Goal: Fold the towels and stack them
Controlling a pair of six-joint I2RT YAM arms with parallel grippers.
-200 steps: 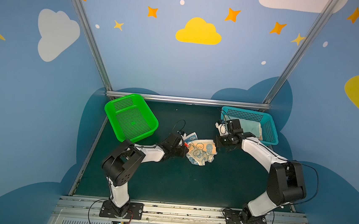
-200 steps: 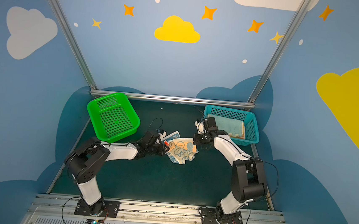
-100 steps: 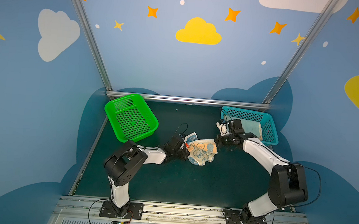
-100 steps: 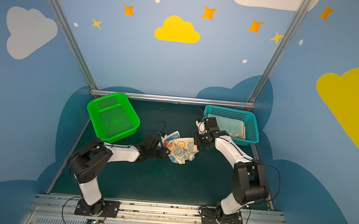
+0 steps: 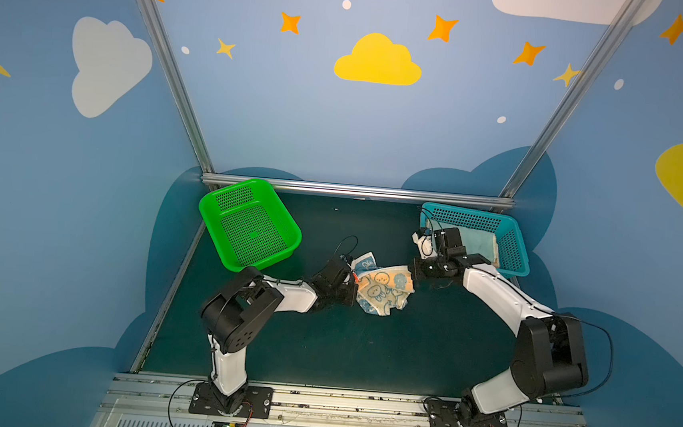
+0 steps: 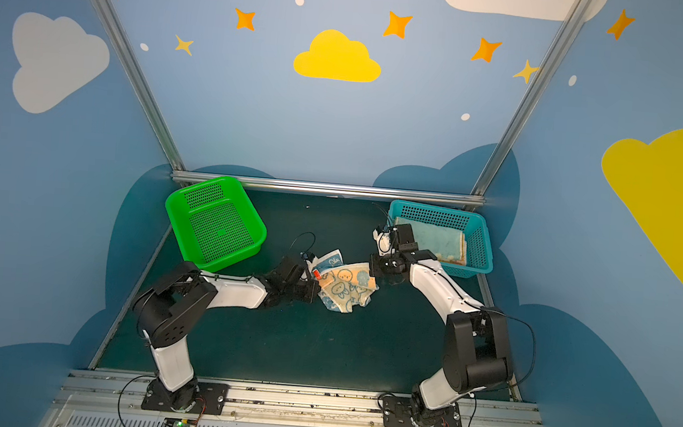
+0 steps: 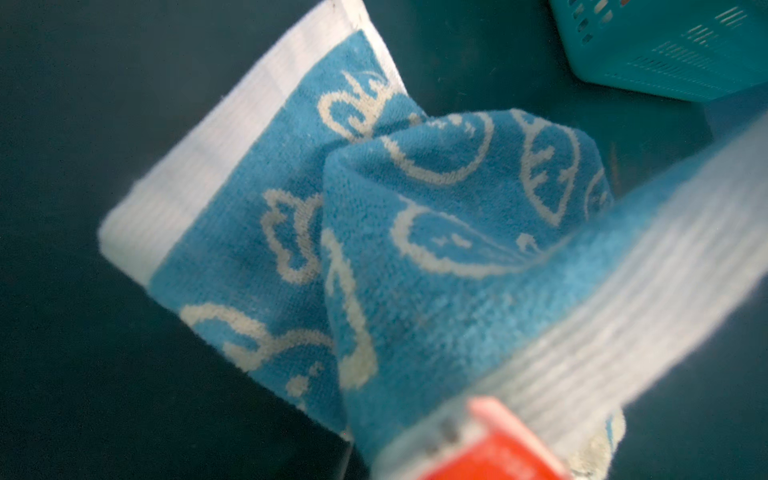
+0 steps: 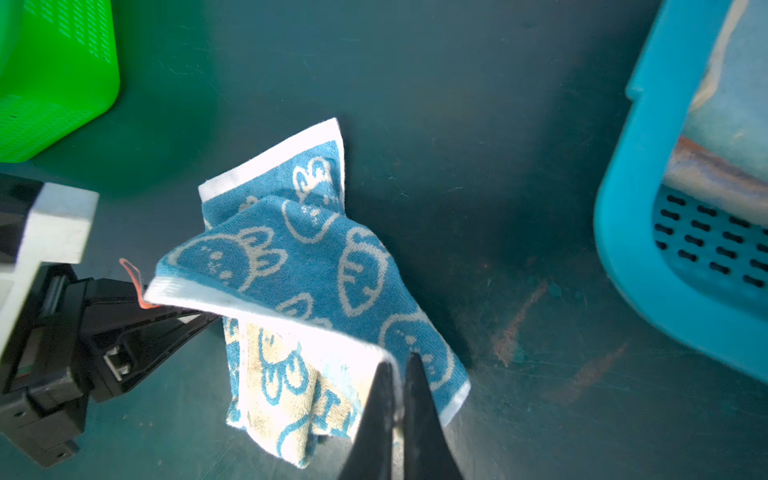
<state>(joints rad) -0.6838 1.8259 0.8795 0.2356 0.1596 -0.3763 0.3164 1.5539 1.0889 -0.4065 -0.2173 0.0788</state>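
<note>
A blue towel point(image 5: 384, 289) point(image 6: 346, 290) with white rabbits lies crumpled mid-table, its pale underside showing. In the right wrist view the towel point(image 8: 316, 266) has its white hem stretched between both grippers. My right gripper point(image 8: 397, 361) point(image 5: 412, 270) point(image 6: 371, 267) is shut on one end of that hem. My left gripper point(image 5: 353, 280) point(image 6: 316, 277) point(image 8: 208, 316) is shut on the other end, beside an orange loop tag point(image 8: 135, 282). The left wrist view is filled by the towel point(image 7: 415, 249); its own jaws are hidden. Folded towels point(image 5: 475, 244) point(image 6: 437, 241) lie in the teal basket.
A green basket point(image 5: 232, 197) point(image 6: 203, 195) point(image 8: 54, 83) stands at the back left. The teal basket point(image 5: 464, 220) point(image 6: 435, 217) point(image 8: 623, 249) point(image 7: 665, 50) stands at the back right, just behind my right wrist. Dark green mat point(image 5: 362, 349) stretches in front of the towel.
My left gripper has closed on the towel's left hem, which now hangs taut between both grippers. The right gripper kept its grip and barely moved.
</note>
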